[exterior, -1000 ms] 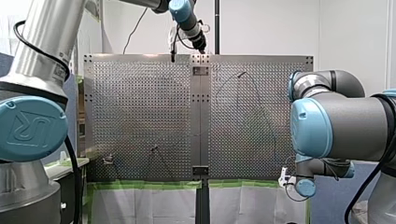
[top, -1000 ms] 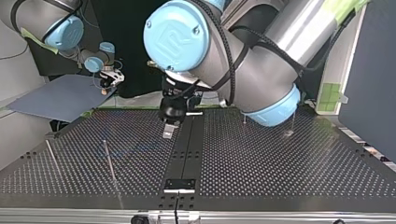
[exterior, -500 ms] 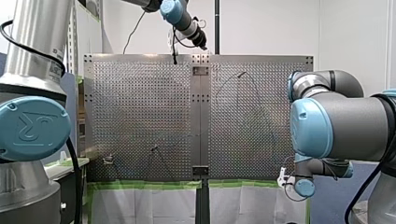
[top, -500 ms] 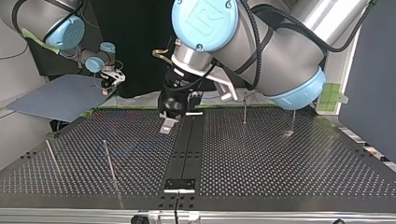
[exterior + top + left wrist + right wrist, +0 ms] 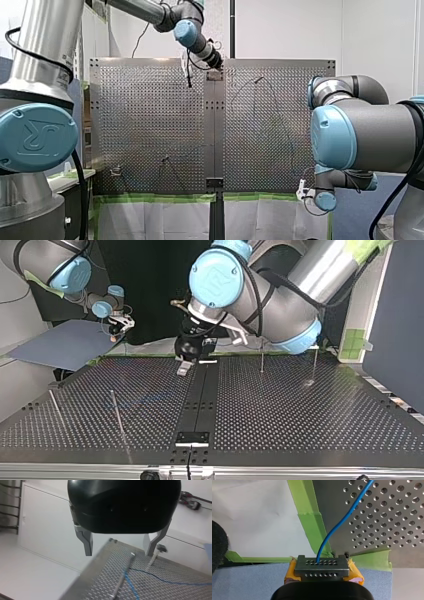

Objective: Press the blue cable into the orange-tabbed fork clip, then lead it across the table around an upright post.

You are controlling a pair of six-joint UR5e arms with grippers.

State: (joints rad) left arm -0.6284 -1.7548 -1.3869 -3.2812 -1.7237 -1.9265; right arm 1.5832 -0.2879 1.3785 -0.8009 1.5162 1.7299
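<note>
Silver perforated metal table (image 5: 150,125), black centre strip (image 5: 200,395); green tape (image 5: 308,522) along table edge; grey-blue flat sheet (image 5: 65,342) beside table.

Blue cable (image 5: 341,522), pinched by my right gripper (image 5: 321,563), curves onto the table (image 5: 372,542); in the top view, an upright post (image 5: 261,356) stands at one o'clock.

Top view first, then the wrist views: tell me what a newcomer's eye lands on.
In the top view my left arm, bulky with blue caps, looms over the far edge of the perforated table. In the left wrist view the left gripper hangs open and empty over the table's corner. In the right wrist view the yellow-padded right gripper is shut on the blue cable beside the table's edge.
</note>
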